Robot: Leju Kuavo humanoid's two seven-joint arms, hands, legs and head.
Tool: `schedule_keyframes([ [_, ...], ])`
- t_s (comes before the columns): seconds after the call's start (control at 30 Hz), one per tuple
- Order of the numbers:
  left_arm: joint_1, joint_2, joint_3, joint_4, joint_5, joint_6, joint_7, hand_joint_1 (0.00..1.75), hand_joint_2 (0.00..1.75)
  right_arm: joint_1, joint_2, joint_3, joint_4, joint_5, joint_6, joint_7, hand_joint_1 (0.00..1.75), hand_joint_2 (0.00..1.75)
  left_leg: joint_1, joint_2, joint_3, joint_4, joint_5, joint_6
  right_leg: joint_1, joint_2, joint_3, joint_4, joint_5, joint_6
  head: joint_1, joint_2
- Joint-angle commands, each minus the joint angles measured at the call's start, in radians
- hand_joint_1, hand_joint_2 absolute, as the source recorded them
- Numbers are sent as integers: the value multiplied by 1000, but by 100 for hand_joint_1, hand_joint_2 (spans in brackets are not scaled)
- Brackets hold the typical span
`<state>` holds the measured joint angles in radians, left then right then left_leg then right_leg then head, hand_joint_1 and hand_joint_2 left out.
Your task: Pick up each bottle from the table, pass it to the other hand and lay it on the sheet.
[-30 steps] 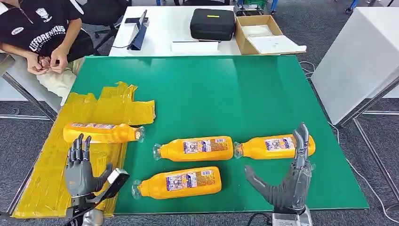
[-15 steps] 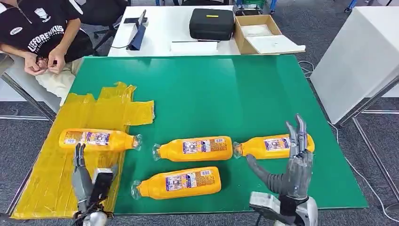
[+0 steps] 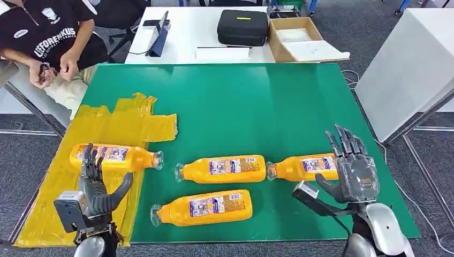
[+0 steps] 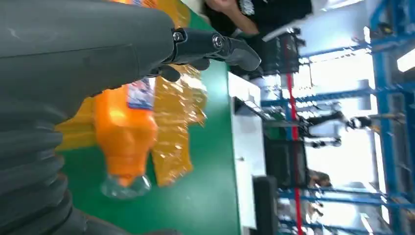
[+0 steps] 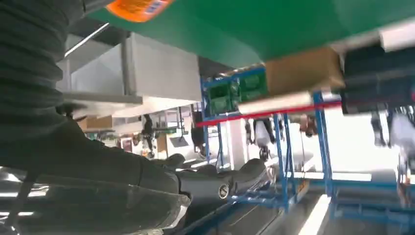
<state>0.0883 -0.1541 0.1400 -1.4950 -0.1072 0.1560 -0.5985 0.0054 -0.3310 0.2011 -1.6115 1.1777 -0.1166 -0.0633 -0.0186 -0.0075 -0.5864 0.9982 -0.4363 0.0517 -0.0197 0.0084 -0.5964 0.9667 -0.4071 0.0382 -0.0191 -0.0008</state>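
Several orange bottles lie on their sides. One bottle (image 3: 113, 157) (image 4: 126, 137) rests across the yellow sheet (image 3: 115, 128), its cap end over the green mat. Two more, a middle bottle (image 3: 222, 168) and a right bottle (image 3: 302, 167), lie in a row, and a front bottle (image 3: 203, 206) lies nearer me. My left hand (image 3: 96, 188) hovers open just in front of the sheet bottle, holding nothing. My right hand (image 3: 350, 168) is open with fingers spread beside the right bottle's base, partly covering it.
The green mat (image 3: 230, 101) covers the table. A person (image 3: 51, 40) sits at the far left corner. Behind the mat a white table carries a black case (image 3: 242, 27), a cardboard box (image 3: 300, 38) and a tablet stand (image 3: 159, 35). A white cabinet (image 3: 412, 64) stands to the right.
My left hand has turned and now stands upright in front of the sheet bottle. My right hand has rotated, its back now facing the camera, and drawn slightly right.
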Motion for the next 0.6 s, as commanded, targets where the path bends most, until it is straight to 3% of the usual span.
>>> schedule_keyframes([
  [0.03, -102, 40, -53, 106, 14, -29, -23, 0, 175, -182, -125, 35, 286, -129, 213, -58, 0, 175, 1, 3, 4, -1, 0, -4, 1, 2, 4, -2, 1, -2, 0, 0],
  [0.17, -125, 52, -79, 122, 31, -19, -37, 0, 175, -260, -160, 105, 403, -170, 267, -69, 0, 175, 1, 1, 4, -1, 1, -4, 1, -1, 4, -2, 1, -2, 0, 0],
  [0.33, -114, 55, -89, 120, 43, -8, -43, 0, 175, -322, -159, 139, 485, -188, 250, -78, 0, 175, 1, 4, 4, -1, 0, -2, 1, 2, 4, -2, 1, -1, 0, 0],
  [0.6, -110, 51, -92, 114, 53, 6, -44, 0, 175, -491, -46, 257, 755, -146, 189, -67, 0, 175, 2, 7, 6, -2, 0, -3, 2, 5, 5, -3, 2, -2, 0, 0],
])
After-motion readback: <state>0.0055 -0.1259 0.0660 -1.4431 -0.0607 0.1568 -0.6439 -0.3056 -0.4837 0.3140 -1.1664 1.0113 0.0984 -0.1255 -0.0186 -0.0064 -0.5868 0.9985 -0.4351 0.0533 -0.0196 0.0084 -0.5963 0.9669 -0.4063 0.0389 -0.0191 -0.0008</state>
